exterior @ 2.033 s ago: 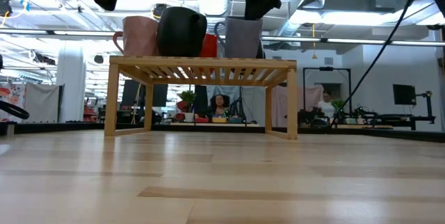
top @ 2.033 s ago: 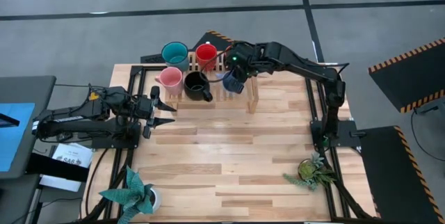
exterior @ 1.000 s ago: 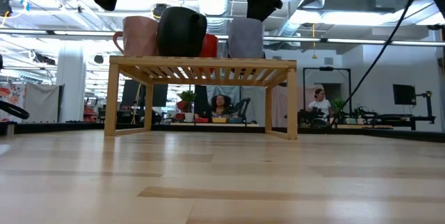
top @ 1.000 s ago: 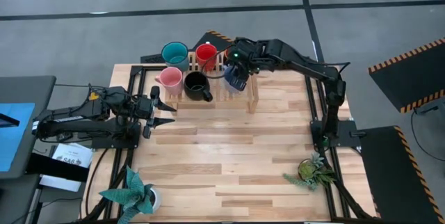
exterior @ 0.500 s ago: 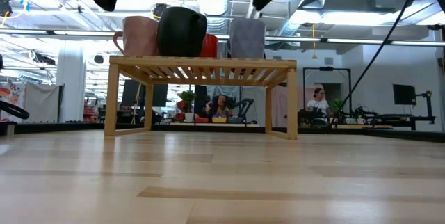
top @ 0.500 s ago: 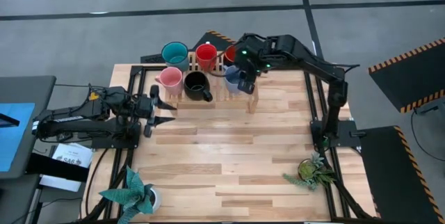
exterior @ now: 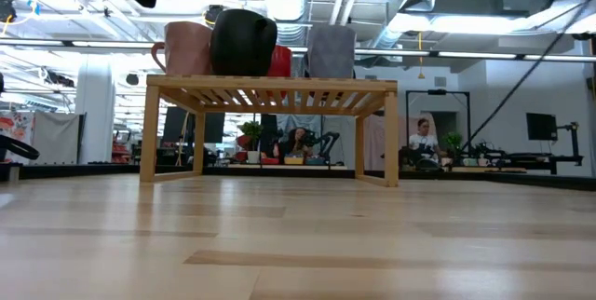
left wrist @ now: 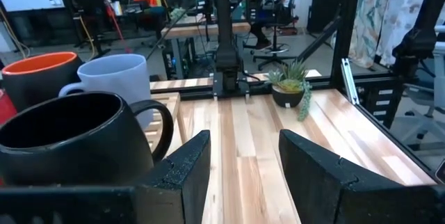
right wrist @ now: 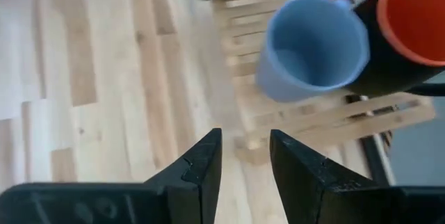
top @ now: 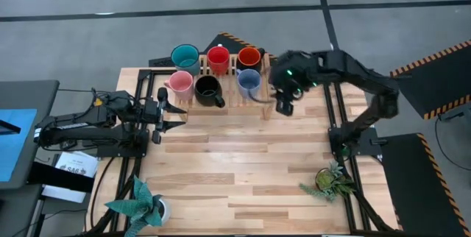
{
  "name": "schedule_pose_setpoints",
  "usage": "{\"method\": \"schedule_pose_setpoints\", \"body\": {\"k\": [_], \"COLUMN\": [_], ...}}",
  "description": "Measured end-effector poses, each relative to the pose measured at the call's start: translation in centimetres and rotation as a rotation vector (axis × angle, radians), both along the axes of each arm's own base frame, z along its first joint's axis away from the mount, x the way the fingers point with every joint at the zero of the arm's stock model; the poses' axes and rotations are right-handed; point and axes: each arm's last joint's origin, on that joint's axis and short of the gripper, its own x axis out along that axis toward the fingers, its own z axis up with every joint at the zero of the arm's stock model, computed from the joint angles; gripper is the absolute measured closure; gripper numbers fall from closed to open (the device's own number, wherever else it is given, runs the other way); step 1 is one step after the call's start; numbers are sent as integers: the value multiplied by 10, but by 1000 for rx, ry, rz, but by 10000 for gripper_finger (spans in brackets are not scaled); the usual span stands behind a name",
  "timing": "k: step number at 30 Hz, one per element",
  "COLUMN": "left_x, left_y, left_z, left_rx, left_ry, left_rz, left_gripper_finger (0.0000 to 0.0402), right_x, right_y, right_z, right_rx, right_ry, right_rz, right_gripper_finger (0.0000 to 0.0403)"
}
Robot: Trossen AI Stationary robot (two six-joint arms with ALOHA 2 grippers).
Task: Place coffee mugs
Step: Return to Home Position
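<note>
Since half a second ago the right gripper [top: 282, 107] has pulled away from the pale blue mug [top: 249, 82] and now hangs off the right end of the wooden shelf [top: 266, 101], centre-right in the high view; in the low view it has gone out of the top edge.

At the left edge of the table [top: 243, 163] the left gripper [top: 175, 113] waits high, pointing at the shelf's left end. Its wrist view shows the two fingers set moderately apart with nothing between them.

On the shelf, in the upper middle of the high view, all six mugs stand upright in two rows of three. The far row reads teal mug [top: 185, 57], red mug [top: 218, 58], orange-and-dark mug [top: 249, 57]; the near row reads pink mug [top: 179, 84], black mug [top: 208, 90], then the pale blue one. Each near mug sits just in front of a far one, so the pairs line up. This tidy grid looks like the intended finish, and the placing appears done.

Over at the right, the right wrist view looks down past its own fingers onto the pale blue mug and the shelf's end. The fingers are a narrow gap apart, hold nothing and touch nothing. Clear of the rack, the arm seems free to fold back to rest without brushing a mug.
</note>
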Motion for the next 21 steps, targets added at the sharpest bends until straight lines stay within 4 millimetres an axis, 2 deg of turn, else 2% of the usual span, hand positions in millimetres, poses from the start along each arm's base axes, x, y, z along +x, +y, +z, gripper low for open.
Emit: {"method": "schedule_pose_setpoints", "body": {"k": [4, 10, 16, 21], "left_x": [0, 0, 0, 0], "left_y": [0, 0, 0, 0], "left_z": [1, 1, 1, 1], "left_rx": [2, 2, 13, 23], "left_ry": [-10, -9, -9, -8], "left_rz": [0, 0, 0, 0], "left_gripper_finger": [243, 243, 243, 243], "right_x": [-24, -66, -103, -121], "right_y": [21, 46, 56, 56], "right_z": [-20, -67, -102, -111], "right_rx": [11, 40, 81, 72], "right_ry": [-81, -240, -411, -552], "right_rz": [42, 104, 130, 152], "right_gripper_finger": [264, 278, 296, 325]}}
